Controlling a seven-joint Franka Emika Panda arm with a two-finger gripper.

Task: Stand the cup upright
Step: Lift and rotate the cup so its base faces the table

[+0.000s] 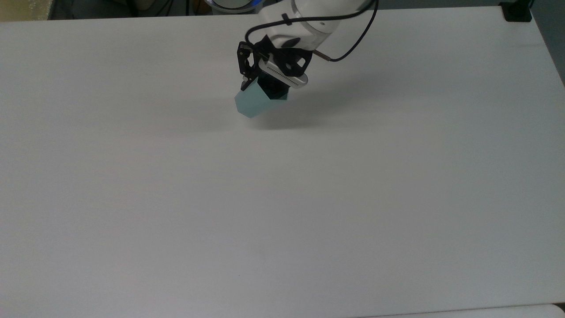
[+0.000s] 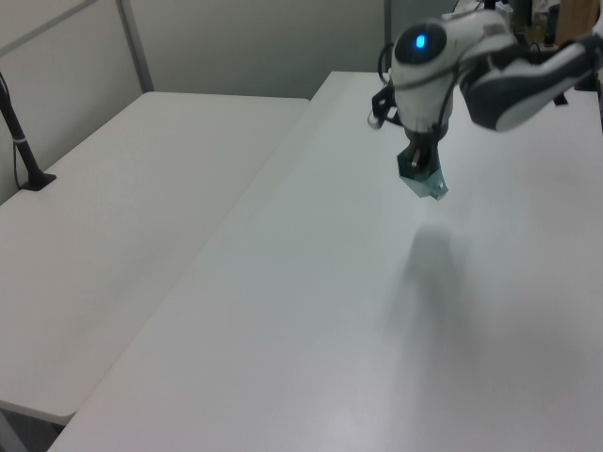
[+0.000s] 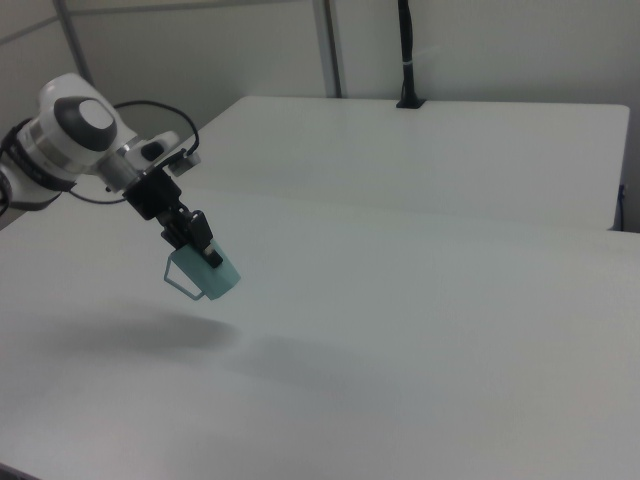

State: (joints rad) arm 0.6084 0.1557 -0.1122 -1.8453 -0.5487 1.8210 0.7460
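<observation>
Right view: a wide white table (image 3: 420, 330) spreads under a white robot arm (image 3: 70, 140) that reaches in from the right view's left. Below the arm hangs its black gripper (image 3: 192, 240), fingers pinching the wall of the pale teal cup (image 3: 210, 275). The cup is held in the air clear of the tabletop, tilted, with its thin handle (image 3: 178, 280) toward the right view's left and its shadow on the table below. In the top view the cup (image 1: 252, 102) sits under the gripper (image 1: 258, 86) near the table's far edge.
</observation>
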